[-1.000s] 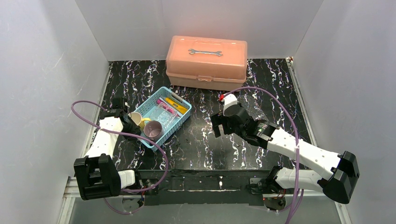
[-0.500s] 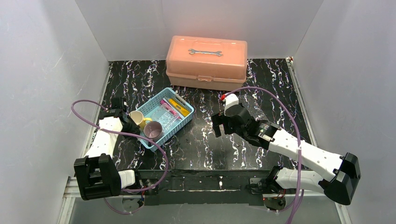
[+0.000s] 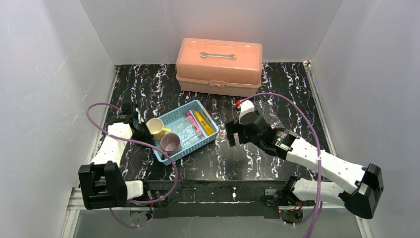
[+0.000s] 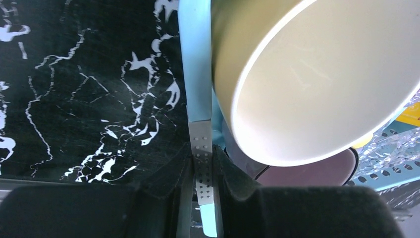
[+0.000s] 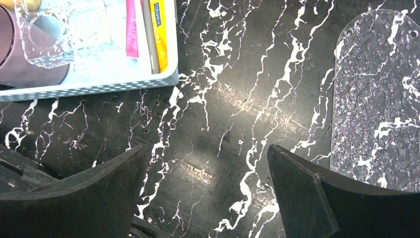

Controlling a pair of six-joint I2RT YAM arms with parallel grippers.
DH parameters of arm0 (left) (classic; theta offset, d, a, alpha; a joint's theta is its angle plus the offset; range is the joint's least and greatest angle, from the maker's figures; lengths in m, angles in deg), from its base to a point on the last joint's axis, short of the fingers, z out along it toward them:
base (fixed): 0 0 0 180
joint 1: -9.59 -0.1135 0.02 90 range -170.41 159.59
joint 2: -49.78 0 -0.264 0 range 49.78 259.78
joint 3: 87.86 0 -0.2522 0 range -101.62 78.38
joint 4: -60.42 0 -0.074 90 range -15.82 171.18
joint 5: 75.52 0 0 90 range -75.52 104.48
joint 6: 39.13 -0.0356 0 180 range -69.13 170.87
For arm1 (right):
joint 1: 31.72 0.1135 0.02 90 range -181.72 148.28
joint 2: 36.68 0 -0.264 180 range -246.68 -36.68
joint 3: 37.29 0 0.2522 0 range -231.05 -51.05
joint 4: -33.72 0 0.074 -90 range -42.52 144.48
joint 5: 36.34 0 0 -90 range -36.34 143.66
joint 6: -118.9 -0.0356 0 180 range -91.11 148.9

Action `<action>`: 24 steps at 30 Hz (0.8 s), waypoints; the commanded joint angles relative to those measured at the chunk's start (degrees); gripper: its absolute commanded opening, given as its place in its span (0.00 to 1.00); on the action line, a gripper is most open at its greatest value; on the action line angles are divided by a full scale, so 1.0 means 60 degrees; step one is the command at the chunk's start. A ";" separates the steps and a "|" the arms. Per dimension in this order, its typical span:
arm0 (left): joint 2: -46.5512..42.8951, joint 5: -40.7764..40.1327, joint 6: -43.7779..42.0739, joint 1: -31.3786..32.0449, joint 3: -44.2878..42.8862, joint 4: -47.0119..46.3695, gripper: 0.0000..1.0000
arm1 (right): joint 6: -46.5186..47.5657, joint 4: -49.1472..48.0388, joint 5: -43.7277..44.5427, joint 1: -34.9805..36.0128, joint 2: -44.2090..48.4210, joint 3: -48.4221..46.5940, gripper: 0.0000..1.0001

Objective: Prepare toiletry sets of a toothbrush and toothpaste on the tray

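A light-blue mesh basket [image 3: 190, 147] holds a yellow mug [image 3: 157, 128], a purple mug [image 3: 171, 144], a magenta tube [image 3: 190, 121] and a yellow tube [image 3: 204, 122]. My left gripper [image 3: 142, 131] is shut on the basket's left rim [image 4: 200, 144], beside the yellow mug [image 4: 317, 84]. In the right wrist view a thin pale toothbrush [image 5: 147, 42] lies between the magenta tube [image 5: 131, 27] and the yellow tube [image 5: 158, 29]. The clear glittery tray [image 5: 379, 99] lies flat on the table to the right. My right gripper [image 5: 204, 163] is open and empty over bare table.
A salmon-pink toolbox [image 3: 219, 66] with a wrench on its lid stands at the back. A clear glittery piece [image 5: 44, 39] lies in the basket by the purple mug [image 5: 27, 69]. White walls close in on both sides.
The basket has slid to the right and turned, held by my left gripper at its rim. The right gripper has shifted slightly right and stays open.
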 commanded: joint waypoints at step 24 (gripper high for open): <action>0.2057 0.0260 -0.0071 0.3983 -0.2591 0.0414 0.00 | -0.0206 0.0803 0.0238 0.0017 0.0884 -0.0103 1.00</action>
